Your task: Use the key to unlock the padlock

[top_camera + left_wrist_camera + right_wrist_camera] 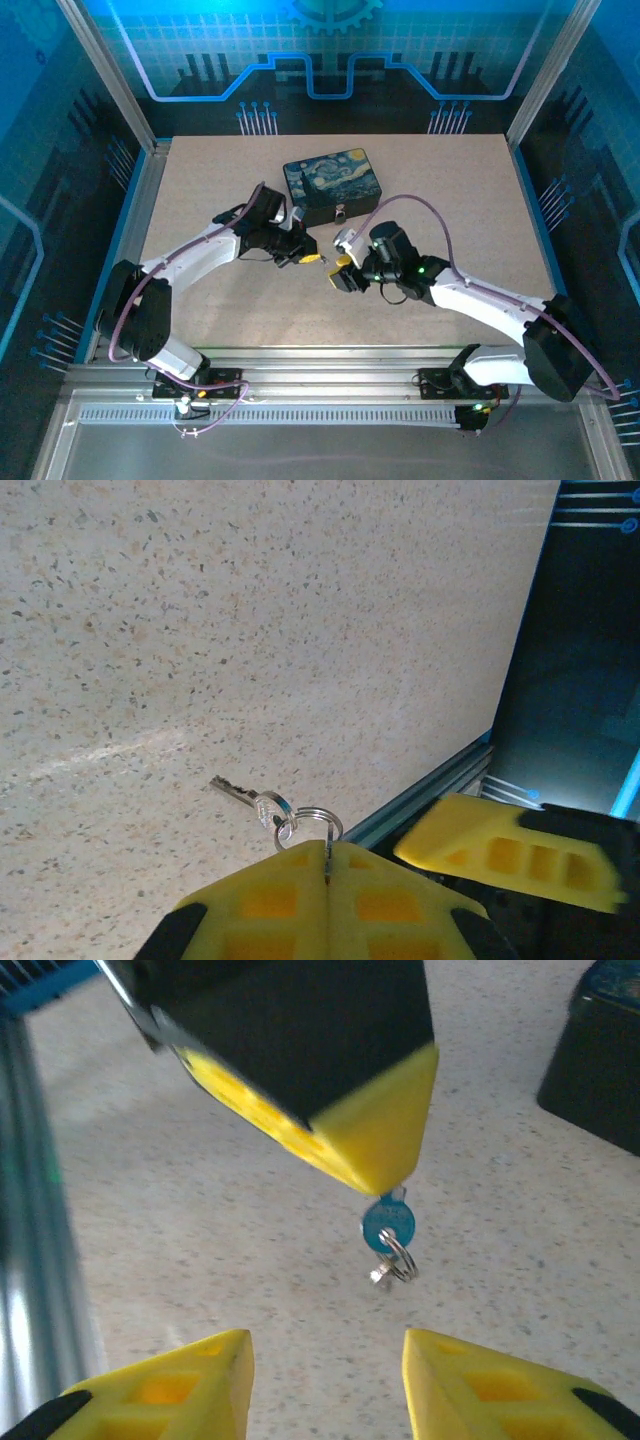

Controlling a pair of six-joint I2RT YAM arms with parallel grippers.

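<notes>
Left gripper [328, 852]: jaws pressed tight together, pinching the key [240, 792] by its blade.
Key: held up off the counter [450, 200]; its round blue head pokes out sideways and a split ring [318, 825] dangles at the yellow tips.
Right gripper [325, 1350]: jaws partly open with nothing between them, facing the key and close to the left tips.
Painted box [327, 183]: on the counter just beyond both grippers.
Small pale fitting [340, 212]: on the box's near face, too small to make out.
</notes>
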